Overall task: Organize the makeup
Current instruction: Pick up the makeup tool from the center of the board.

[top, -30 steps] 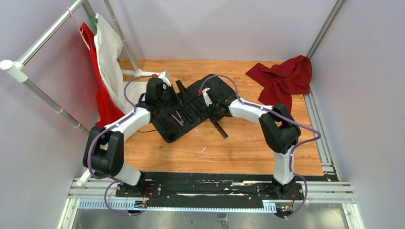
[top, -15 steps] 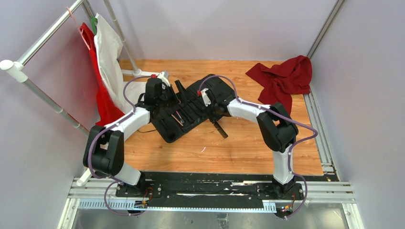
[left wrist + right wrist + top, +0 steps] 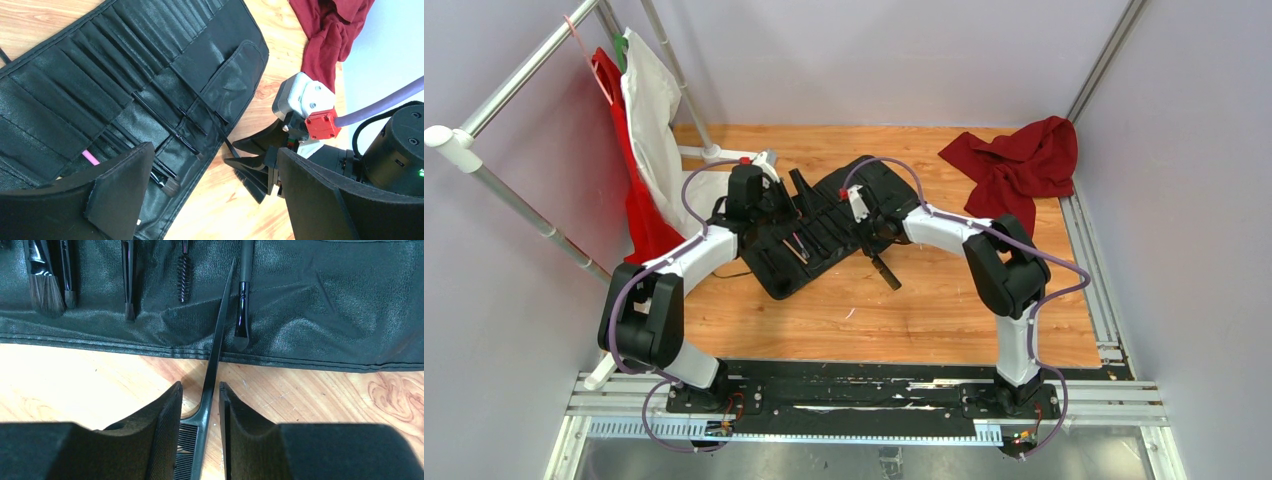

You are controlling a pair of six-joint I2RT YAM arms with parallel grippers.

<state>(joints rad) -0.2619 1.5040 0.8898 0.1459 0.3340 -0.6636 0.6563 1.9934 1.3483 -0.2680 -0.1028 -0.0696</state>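
A thin black comb point(image 3: 212, 365) lies on the wood floor, its tail pointing onto the edge of the black roll-up case point(image 3: 310, 315). My right gripper point(image 3: 200, 386) straddles the comb where the handle meets the teeth. Its jaws are narrow, with a slim gap still showing on the right side. Several black brushes point(image 3: 44, 287) and a spoolie point(image 3: 184, 275) sit in the case's slots. My left gripper point(image 3: 215, 150) hovers wide open over the case's edge point(image 3: 75, 75), holding nothing. A pink-handled brush point(image 3: 90, 156) peeks out beside its left finger. From above, the comb point(image 3: 885, 270) sticks out below the case point(image 3: 779, 275).
A crumpled dark red cloth point(image 3: 1019, 160) lies at the back right of the wooden floor. White and red garments point(image 3: 649, 120) hang from a metal rack point(image 3: 514, 80) at the left. Lilac walls close in the sides and back.
The right gripper's jaws have narrowed around the comb, and its arm has edged slightly left. The left arm has not moved.
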